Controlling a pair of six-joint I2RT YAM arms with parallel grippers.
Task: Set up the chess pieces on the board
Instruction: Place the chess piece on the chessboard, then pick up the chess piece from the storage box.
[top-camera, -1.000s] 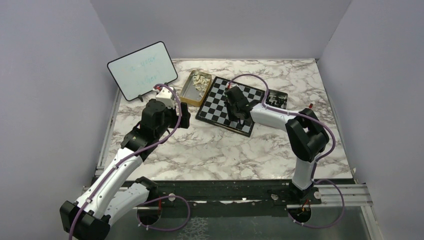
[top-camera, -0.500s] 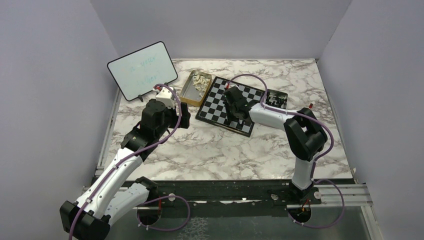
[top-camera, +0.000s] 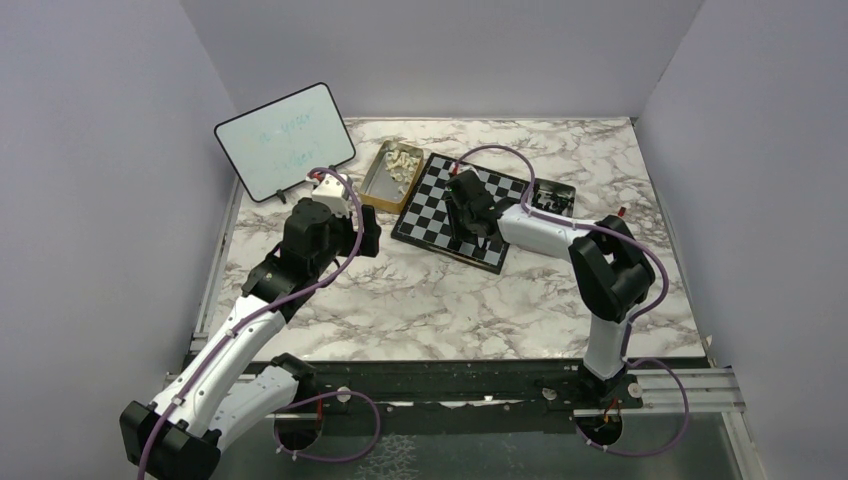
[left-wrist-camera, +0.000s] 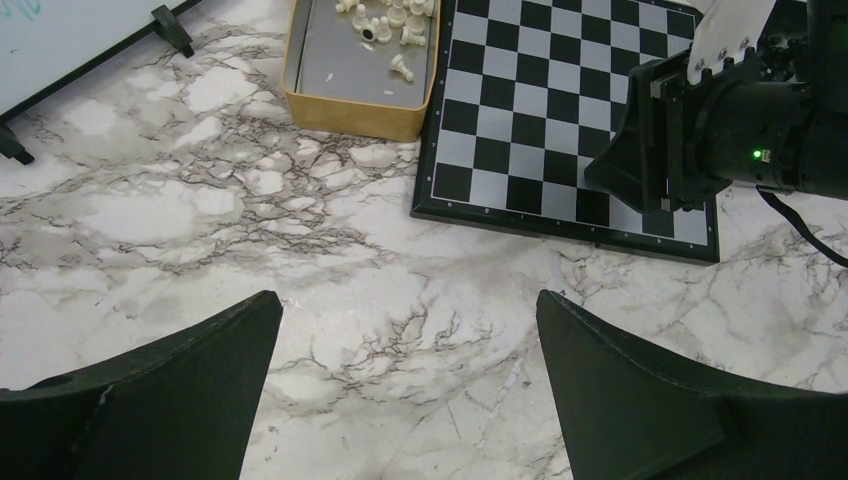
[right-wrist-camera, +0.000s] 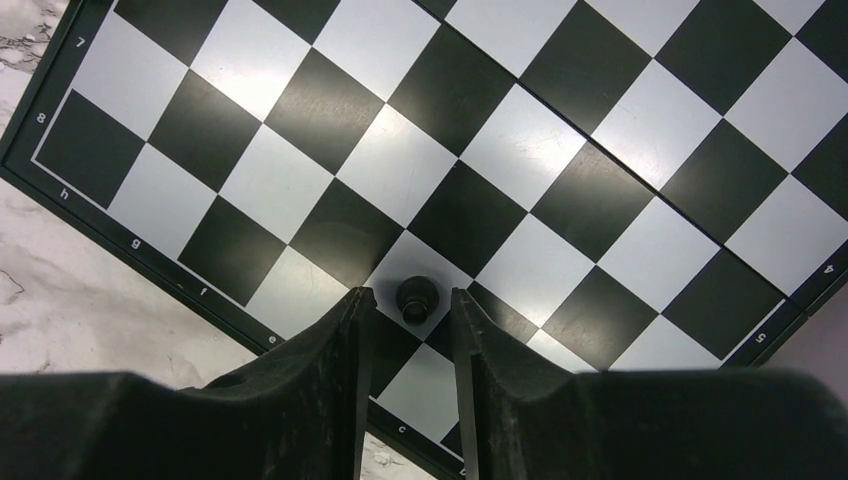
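Right wrist view: one black piece (right-wrist-camera: 417, 296) stands upright on a white square of the board (right-wrist-camera: 560, 130), one row in from the lettered edge, btwn the fingers of the R gripper (right-wrist-camera: 409, 312). Jaws are part-open. A sliver of board shows on each side of the piece, so nothing's gripped as far as I can tell. The piece looks set on its square.

Progress: v. early, I'd say. That black piece is the only one I can see on the board. Left wrist view shows most squares bare, tho the R arm hides the near-right corner, so can't vouch for that bit.

The cream-white pcs (left-wrist-camera: 385, 18) I can see lie heaped at the far end of the gold tin (left-wrist-camera: 355, 112), just beside the board's left edge. None on the board yet. A second tin (top-camera: 553, 197) sits at the board's far-right side. Its contents are dark and too small to count, prob the rest of the black set.

L gripper (left-wrist-camera: 405, 300) is wide open w/ nothing in it. It hangs over the marble table (left-wrist-camera: 200, 220) near the gold tin's front wall, short of the cream pcs.

Left to do: basically everything, i.e. the rest of black plus the whole cream side. Next for R, likely: lift clear w/o tipping the piece, then fetch another.
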